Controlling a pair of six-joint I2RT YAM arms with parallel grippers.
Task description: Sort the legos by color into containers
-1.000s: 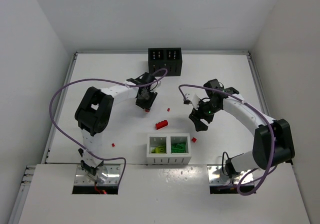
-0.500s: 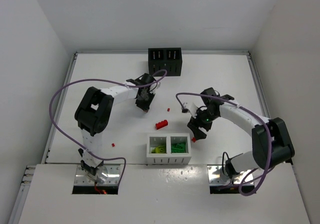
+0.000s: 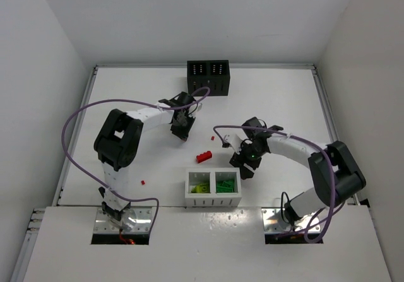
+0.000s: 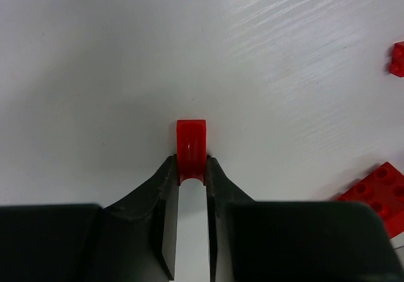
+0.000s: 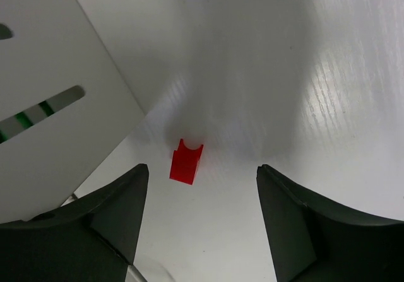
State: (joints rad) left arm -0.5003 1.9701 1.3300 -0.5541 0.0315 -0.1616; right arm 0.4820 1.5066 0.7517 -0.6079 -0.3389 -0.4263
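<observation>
Red lego (image 4: 190, 144) tight in left jaws — another lego (image 5: 185, 161) loose between right jaws

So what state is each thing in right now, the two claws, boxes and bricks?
left gripper: shut on small red brick.
right gripper: open, over second red brick beside white box.
white box: upright, lime bricks in left compartment, green bricks in right.
black box: upright, contents hidden.
larger red brick: loose on the table.
</observation>
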